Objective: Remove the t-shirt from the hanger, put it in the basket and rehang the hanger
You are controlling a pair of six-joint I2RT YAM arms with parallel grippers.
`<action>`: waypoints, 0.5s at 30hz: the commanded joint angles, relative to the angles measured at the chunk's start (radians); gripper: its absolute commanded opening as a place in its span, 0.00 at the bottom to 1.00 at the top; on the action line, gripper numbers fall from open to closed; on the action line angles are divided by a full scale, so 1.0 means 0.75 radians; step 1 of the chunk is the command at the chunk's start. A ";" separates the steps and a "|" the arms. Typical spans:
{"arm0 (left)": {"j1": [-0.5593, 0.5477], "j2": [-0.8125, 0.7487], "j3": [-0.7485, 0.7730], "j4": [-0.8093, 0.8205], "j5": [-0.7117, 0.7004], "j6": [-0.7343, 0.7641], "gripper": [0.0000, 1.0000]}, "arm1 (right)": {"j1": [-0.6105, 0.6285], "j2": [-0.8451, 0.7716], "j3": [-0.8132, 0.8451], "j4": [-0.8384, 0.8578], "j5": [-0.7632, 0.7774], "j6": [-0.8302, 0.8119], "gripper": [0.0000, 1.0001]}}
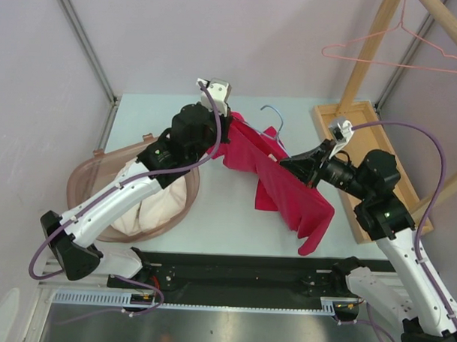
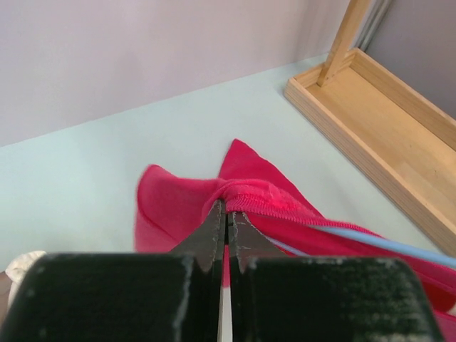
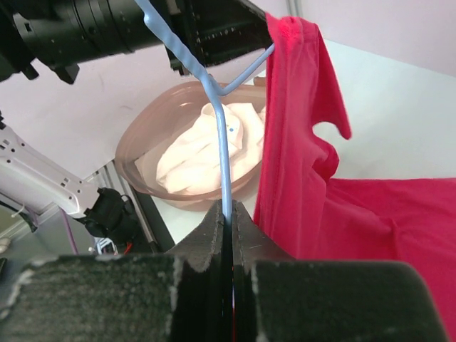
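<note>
A red t-shirt (image 1: 288,195) hangs on a light-blue wire hanger (image 1: 274,112) held up over the middle of the table. My left gripper (image 1: 228,133) is at the shirt's left end. In the left wrist view it (image 2: 226,206) is shut on a bunched fold of the t-shirt (image 2: 171,206) by the hemmed edge, with the hanger wire (image 2: 399,246) running off to the right. My right gripper (image 1: 285,165) is at the shirt's right shoulder. In the right wrist view it (image 3: 228,210) is shut on the hanger wire (image 3: 222,157), with the t-shirt (image 3: 299,171) draped just beside it.
A translucent brown basket (image 1: 86,173) with white cloth inside sits at the left, under the left arm. A wooden tray (image 1: 365,123) with an upright post stands at the right. A pink wire hanger (image 1: 398,53) hangs from the wooden rail above it.
</note>
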 commanded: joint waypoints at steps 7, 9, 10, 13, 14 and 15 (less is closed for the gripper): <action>0.040 0.045 0.100 0.177 -0.175 0.126 0.00 | 0.000 -0.224 -0.094 -0.108 0.097 -0.039 0.00; 0.052 0.064 0.116 0.177 -0.189 0.142 0.00 | 0.000 -0.261 -0.105 -0.110 0.097 -0.035 0.00; 0.058 0.082 0.122 0.173 -0.189 0.142 0.00 | 0.002 -0.291 -0.115 -0.112 0.095 -0.035 0.00; 0.093 0.111 0.137 0.157 -0.161 0.112 0.00 | 0.000 -0.355 -0.127 -0.123 0.097 -0.035 0.00; 0.109 0.121 0.151 0.151 -0.140 0.103 0.00 | 0.000 -0.369 -0.131 -0.127 0.099 -0.035 0.00; 0.117 0.129 0.155 0.147 -0.134 0.099 0.00 | 0.000 -0.382 -0.133 -0.131 0.099 -0.041 0.00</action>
